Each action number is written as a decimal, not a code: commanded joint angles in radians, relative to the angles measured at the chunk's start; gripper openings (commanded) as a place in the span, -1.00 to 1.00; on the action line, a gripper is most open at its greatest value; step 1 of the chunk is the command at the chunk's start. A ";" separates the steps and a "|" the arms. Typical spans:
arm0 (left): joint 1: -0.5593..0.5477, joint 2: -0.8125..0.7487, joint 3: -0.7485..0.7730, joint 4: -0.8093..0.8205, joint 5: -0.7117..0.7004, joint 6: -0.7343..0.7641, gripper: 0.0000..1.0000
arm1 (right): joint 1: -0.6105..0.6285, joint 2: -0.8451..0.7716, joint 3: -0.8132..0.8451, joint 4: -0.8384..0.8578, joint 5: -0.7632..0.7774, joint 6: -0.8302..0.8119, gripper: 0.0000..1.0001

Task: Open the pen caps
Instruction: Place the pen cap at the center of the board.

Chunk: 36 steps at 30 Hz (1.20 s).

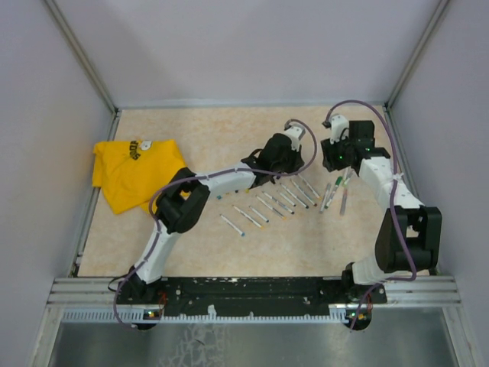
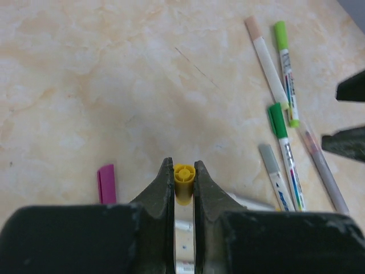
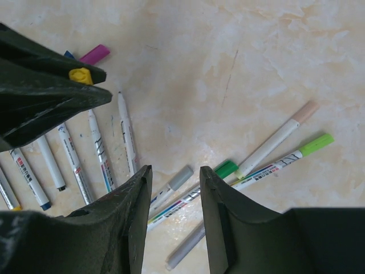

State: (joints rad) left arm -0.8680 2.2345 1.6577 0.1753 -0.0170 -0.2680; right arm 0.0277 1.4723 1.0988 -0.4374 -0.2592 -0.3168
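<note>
Top external view first: we see a yellow cloth (image 1: 136, 174) lying on the pale table (image 1: 199, 138), well off to the left of the left pincer (image 2: 183, 165). Just below that pincer, and trailing away to its left, runs a row of bare pens (image 1: 263, 205), side by side and slanted. The right pincer (image 3: 174, 170) hangs near the left one, on its right side, and a small bunch of capped pens (image 1: 335, 193) lies just beneath it.

From the left wrist we find a magenta cap (image 2: 106, 184) lying alone on the table, just left of the left pincer's fingers. Those fingers are clamped on a yellow cap (image 2: 183, 181), its round end turned towards us; we cannot tell whether a pen sits in it. Off to the right of this pincer lie the capped pens: a grey cap (image 2: 268, 155), a green cap (image 2: 277, 119), a peach cap (image 2: 251, 25) and a lime cap (image 2: 280, 33), each on its pen.

From the right wrist, the left pincer with the yellow cap sits up and to the left of the right pincer, the magenta cap just beyond it. The right pincer's fingers stand apart with nothing between them; the grey cap shows on the table through the gap, the green cap just past the right fingertip, the peach and lime caps farther right
</note>
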 commanded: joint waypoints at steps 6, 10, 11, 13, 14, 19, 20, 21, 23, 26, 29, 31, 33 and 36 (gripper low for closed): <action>0.027 0.192 0.265 -0.155 -0.081 0.023 -0.94 | -0.008 -0.049 0.002 0.041 -0.014 0.011 -0.21; 0.032 0.224 0.305 -0.163 -0.106 0.023 -0.79 | -0.009 -0.050 0.000 0.042 -0.017 0.010 -0.20; 0.033 0.230 0.309 -0.164 -0.110 0.023 -0.76 | -0.009 -0.050 0.000 0.042 -0.018 0.010 -0.20; 0.036 0.240 0.317 -0.169 -0.110 0.022 -0.70 | -0.009 -0.050 0.000 0.041 -0.020 0.012 -0.20; 0.036 0.242 0.319 -0.173 -0.110 0.023 -0.66 | -0.010 -0.050 0.000 0.041 -0.022 0.012 -0.20; 0.038 0.247 0.316 -0.175 -0.103 0.018 -0.53 | -0.011 -0.048 0.000 0.039 -0.029 0.012 -0.21; 0.037 0.246 0.317 -0.174 -0.100 0.018 -0.52 | -0.012 -0.047 0.000 0.038 -0.032 0.012 -0.21; 0.038 0.244 0.317 -0.174 -0.100 0.018 -0.51 | -0.011 -0.046 0.000 0.036 -0.036 0.013 -0.20; 0.038 0.238 0.317 -0.173 -0.098 0.018 -0.46 | -0.012 -0.046 0.000 0.034 -0.039 0.012 -0.21; 0.038 0.223 0.314 -0.171 -0.098 0.022 -0.39 | -0.012 -0.044 0.000 0.033 -0.043 0.010 -0.20; 0.039 0.202 0.307 -0.169 -0.107 0.030 -0.37 | -0.011 -0.044 0.000 0.032 -0.048 0.011 -0.20; 0.038 0.188 0.299 -0.166 -0.117 0.037 -0.35 | -0.012 -0.044 0.001 0.031 -0.051 0.010 -0.20; 0.038 0.164 0.286 -0.171 -0.120 0.041 -0.34 | -0.012 -0.047 0.000 0.030 -0.051 0.009 -0.20; 0.037 0.091 0.229 -0.149 -0.094 0.044 -0.31 | -0.020 -0.053 -0.002 0.031 -0.054 0.008 -0.21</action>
State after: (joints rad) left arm -0.8349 2.4561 1.9289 0.0063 -0.1207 -0.2428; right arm 0.0223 1.4723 1.0988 -0.4347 -0.2962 -0.3115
